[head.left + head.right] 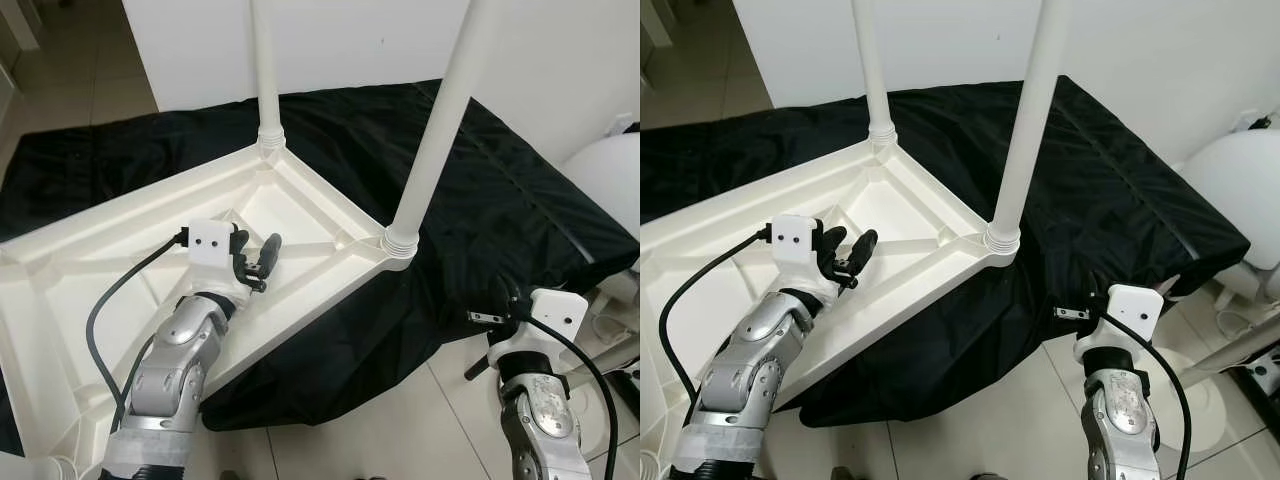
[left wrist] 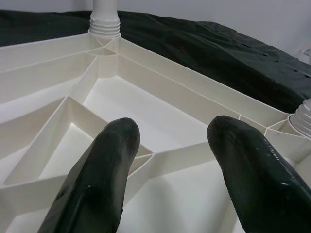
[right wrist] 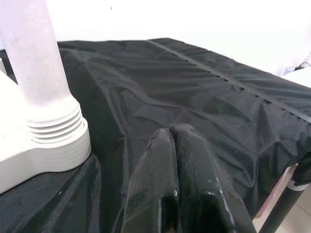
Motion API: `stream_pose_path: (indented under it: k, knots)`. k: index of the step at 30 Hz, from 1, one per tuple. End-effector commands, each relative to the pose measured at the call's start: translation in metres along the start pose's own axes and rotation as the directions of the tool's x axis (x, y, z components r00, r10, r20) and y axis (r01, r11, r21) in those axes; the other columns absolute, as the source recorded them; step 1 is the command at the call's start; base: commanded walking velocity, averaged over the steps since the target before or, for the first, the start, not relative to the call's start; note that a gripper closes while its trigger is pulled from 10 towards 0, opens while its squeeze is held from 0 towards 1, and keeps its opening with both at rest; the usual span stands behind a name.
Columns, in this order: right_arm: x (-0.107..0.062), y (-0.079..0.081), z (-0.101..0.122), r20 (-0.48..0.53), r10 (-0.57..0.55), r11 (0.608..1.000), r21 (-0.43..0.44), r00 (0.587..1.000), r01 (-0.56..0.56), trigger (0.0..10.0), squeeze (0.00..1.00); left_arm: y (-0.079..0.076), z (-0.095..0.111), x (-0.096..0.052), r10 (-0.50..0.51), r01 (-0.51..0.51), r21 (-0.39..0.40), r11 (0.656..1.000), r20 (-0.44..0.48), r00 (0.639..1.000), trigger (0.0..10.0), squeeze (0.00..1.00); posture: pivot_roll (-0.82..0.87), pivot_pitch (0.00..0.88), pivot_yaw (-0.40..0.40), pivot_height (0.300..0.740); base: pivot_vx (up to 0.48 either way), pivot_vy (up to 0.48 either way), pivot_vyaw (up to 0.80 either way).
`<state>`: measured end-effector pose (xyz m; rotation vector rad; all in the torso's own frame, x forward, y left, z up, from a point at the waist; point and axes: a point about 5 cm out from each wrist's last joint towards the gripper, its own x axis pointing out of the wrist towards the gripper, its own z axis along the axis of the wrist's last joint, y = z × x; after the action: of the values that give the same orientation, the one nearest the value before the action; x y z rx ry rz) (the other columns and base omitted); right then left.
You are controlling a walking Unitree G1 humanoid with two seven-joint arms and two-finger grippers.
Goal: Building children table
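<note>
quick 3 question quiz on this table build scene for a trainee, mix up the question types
1. True or false: the white tabletop lies upside down on the black cloth, with its ribbed underside facing up.
2. How many white legs are seen screwed into its corners? A) one B) three C) four
3. Fill in: the left end effector hovers over the tabletop's underside with its fingers ____, while the right end effector points at the cloth with its fingers pressed together.

Key
1. True.
2. B: the far leg, the near leg and the one at the lower left.
3. open; nothing is held between them.
</note>
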<state>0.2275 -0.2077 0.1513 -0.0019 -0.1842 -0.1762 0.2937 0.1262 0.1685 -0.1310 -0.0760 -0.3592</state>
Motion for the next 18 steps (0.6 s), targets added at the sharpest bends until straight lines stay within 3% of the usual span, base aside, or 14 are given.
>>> stream_pose_path:
  k: [1, 5, 8, 18]
  knots:
    - [0.004, -0.002, -0.004, -0.022, -0.01, 1.0, 0.006, 1.0, 0.01, 10.0, 0.0, -0.002, -0.004, 0.0, -0.017, 0.017, 0.034, 0.999, -0.008, 1.0, 10.0, 0.0, -0.11, 0.11, -0.021, 0.74, 0.0, 0.0, 0.0]
    - [0.009, -0.002, -0.001, -0.01, -0.008, 1.0, 0.009, 1.0, 0.009, 10.0, 0.0, -0.001, -0.004, -0.001, 0.019, -0.02, 0.11, 0.994, 0.012, 1.0, 10.0, 0.0, -0.11, 0.105, -0.028, 0.74, 0.0, 0.0, 0.0]
    - [0.013, -0.001, 0.0, 0.004, 0.012, 1.0, -0.014, 1.0, -0.012, 10.0, 0.0, 0.0, -0.002, -0.002, 0.051, -0.063, 0.156, 0.986, 0.08, 0.995, 10.0, 0.0, -0.09, 0.095, -0.031, 0.74, 0.0, 0.0, 0.0]
    - [0.021, 0.003, -0.001, 0.02, 0.064, 0.997, -0.045, 0.998, -0.063, 10.0, 0.0, -0.008, 0.0, -0.006, -0.012, -0.007, 0.124, 0.992, 0.151, 0.988, 10.0, 0.0, -0.08, 0.078, -0.008, 0.74, 0.0, 0.0, 0.0]
